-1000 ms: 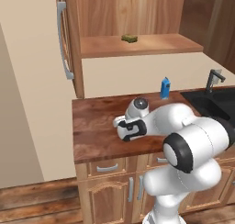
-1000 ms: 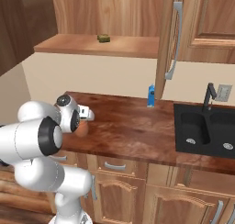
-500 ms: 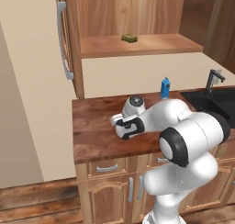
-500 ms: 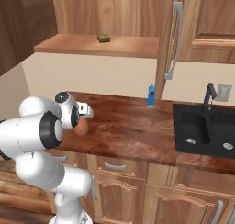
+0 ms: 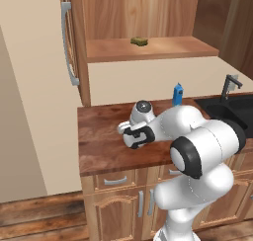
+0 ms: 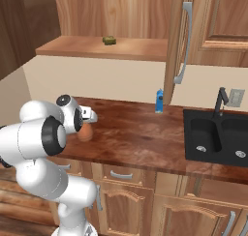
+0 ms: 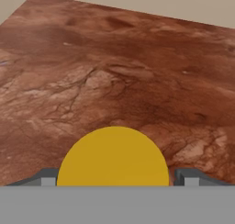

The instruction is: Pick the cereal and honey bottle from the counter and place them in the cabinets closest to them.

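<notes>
Right at my claw I have the honey bottle: its yellow cap sits squarely between the two fingertips, one tip on each side of it. The tips stand close by the cap's edges, and I read the claw as closed on the bottle. From the right base camera the amber body of the bottle peeks out just under the claw, held just off the counter. From the left base camera my hand is low over the wood near the counter's front half, and the bottle is hidden behind it.

Past the claw, only bare reddish-brown countertop runs up to the pale wall. Further along, well away from the claw towards the sink, a small blue carton stands upright near the back wall, just beside the edge of the open cabinet door with its long grey handle. Above and beyond the claw, the cabinet shelf carries an olive-green lump. The dark tap rises behind the sink at the far end.
</notes>
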Available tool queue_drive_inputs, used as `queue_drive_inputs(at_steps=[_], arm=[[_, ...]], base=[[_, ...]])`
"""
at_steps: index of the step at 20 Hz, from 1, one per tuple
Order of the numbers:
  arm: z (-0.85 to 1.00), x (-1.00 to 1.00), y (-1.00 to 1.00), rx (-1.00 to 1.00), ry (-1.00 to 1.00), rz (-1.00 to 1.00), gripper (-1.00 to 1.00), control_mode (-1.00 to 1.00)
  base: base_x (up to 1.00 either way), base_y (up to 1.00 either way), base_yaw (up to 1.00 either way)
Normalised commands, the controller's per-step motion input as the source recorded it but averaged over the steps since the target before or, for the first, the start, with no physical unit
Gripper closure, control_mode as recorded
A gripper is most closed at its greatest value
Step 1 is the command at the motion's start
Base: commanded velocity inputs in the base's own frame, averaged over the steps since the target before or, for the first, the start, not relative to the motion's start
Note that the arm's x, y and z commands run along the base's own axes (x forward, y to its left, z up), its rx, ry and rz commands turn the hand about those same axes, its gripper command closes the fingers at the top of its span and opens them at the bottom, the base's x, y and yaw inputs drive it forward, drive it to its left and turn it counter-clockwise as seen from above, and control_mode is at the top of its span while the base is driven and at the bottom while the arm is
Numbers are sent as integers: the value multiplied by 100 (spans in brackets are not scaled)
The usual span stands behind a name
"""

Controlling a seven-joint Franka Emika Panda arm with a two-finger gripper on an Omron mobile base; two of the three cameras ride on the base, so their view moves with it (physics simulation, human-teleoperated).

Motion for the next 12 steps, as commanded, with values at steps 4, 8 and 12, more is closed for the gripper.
queue_drive_inputs(at_steps=[4, 8, 12], arm=[[6, 0, 0, 0, -2, 0, 100, -100], [30, -7, 0, 2, -4, 0, 100, -100], [47, -16, 0, 1, -7, 0, 100, -100]], base=[[0, 0, 0], [0, 0, 0], [0, 0, 0]])
